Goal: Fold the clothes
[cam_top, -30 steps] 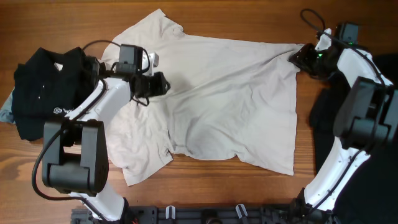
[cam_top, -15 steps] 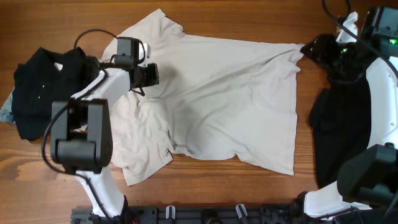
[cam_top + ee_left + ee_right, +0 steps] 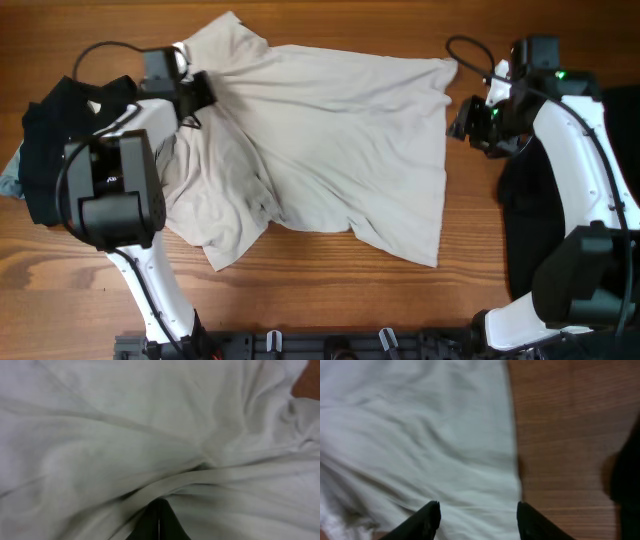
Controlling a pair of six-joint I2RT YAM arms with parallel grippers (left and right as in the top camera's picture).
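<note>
A brown wooden counter (image 3: 330, 300) carries the wrinkly cream short-sleeved T-shirt (image 3: 340, 140), spread across its middle. The left pincer (image 3: 198, 90) is clamped on fabric near the shoulder, probably to pull it flat. The right pincer (image 3: 477, 512) hovers half-open over the opposite edge, holding nothing.

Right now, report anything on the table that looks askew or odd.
The large cream short-sleeved T-shirt lies crooked and rumpled on the wooden table: fabric bunches into ridges toward the left gripper, shut on it near one sleeve. The right gripper stands open at the opposite edge, holding nothing.
</note>
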